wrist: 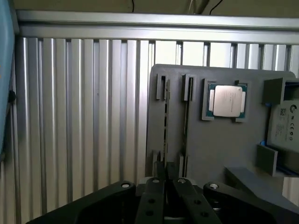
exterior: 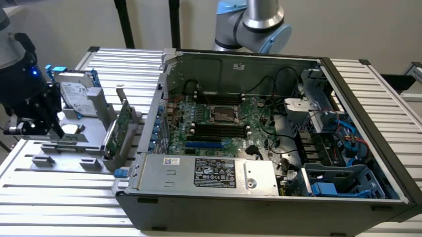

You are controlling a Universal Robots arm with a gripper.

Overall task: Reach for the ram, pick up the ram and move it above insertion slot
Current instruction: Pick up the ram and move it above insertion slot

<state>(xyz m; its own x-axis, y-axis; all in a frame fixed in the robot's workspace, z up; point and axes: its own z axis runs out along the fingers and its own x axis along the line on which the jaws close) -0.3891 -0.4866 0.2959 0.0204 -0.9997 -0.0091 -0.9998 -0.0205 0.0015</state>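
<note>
The ram is a thin stick seen edge-on, lifted out of a narrow slot of the grey holder. A second narrow slot runs beside it. My gripper is closed on the ram, in line with it. Its two black fingers stand close together with a narrow gap, and the ram is held between them. In the exterior view the gripper is at the left, over the holder's left part. The motherboard's black insertion slots lie inside the open computer case, well to the right.
On the holder stand a silver hard drive with blue rails, a green expansion card and a processor chip. The case wall rises between holder and motherboard. Ribbed aluminium table surrounds everything.
</note>
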